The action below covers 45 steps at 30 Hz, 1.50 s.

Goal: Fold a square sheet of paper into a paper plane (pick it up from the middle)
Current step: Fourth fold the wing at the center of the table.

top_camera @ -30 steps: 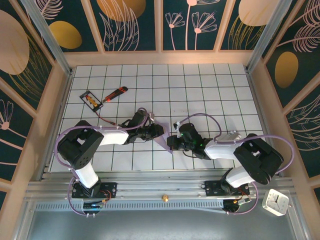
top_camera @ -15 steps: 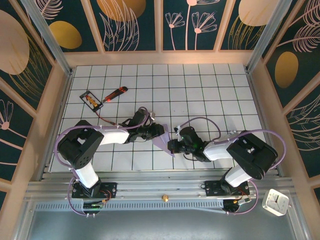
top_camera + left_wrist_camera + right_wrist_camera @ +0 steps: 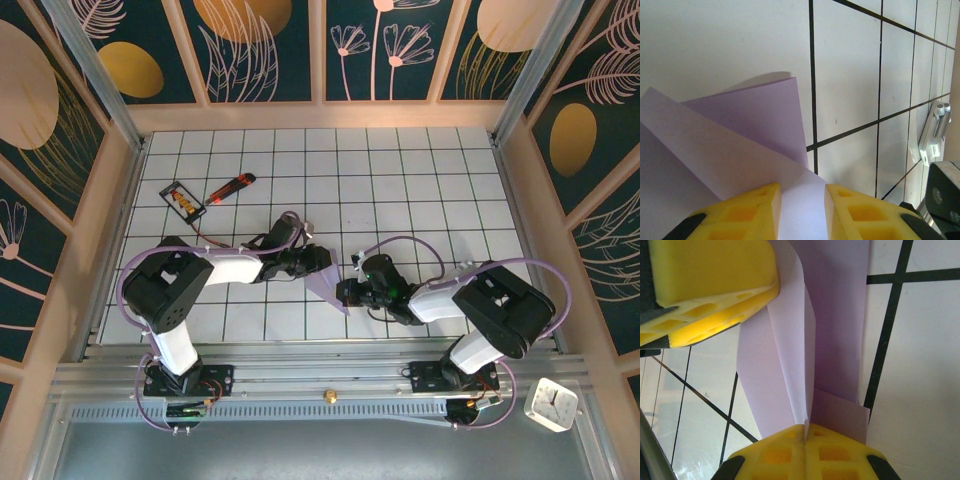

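Gridded table [image 3: 400, 180], floral walls [image 3: 270, 60]; right jaws pinch folded paper [image 3: 835, 315]; left jaws ajar.

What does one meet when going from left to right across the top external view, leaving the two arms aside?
black-framed card → red-orange utility knife → lavender paper → small white clock

Upper left of the frame: red-orange utility knife [image 3: 230, 187] lying diagonally, just beside a black-framed card [image 3: 183, 200], both on the white grid table [image 3: 400, 180]. Lower right corner: small white clock [image 3: 551, 403]
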Tool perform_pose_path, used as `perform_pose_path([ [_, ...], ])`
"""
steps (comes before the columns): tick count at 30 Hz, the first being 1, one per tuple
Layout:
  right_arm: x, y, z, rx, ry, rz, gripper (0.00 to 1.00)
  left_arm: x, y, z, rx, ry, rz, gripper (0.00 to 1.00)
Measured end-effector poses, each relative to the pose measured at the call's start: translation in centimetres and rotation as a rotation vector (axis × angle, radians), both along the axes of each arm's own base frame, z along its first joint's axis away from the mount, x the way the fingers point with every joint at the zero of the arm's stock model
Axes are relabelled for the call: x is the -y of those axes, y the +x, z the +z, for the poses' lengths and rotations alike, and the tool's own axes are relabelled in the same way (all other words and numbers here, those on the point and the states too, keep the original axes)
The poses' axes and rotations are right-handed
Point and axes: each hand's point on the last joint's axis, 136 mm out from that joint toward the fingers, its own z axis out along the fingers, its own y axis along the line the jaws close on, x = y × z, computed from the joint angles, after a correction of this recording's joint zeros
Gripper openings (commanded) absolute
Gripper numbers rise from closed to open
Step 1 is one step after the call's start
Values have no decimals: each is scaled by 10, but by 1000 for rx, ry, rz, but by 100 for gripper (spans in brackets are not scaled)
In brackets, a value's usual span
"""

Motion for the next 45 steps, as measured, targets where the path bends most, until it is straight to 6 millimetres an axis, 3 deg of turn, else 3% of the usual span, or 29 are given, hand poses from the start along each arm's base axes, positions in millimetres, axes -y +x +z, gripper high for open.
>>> perform_pose_path([
  [12, 0, 0, 0, -1, 1, 1, 0, 1, -3, -13, -35, 11, -12, 29],
  [30, 0, 0, 0, -3, 2, 0, 1, 1, 2, -16, -35, -6, -12, 31],
  [45, 4, 2, 1, 2, -10, -15, 7, -1, 4, -21, -29, 41, -25, 20],
])
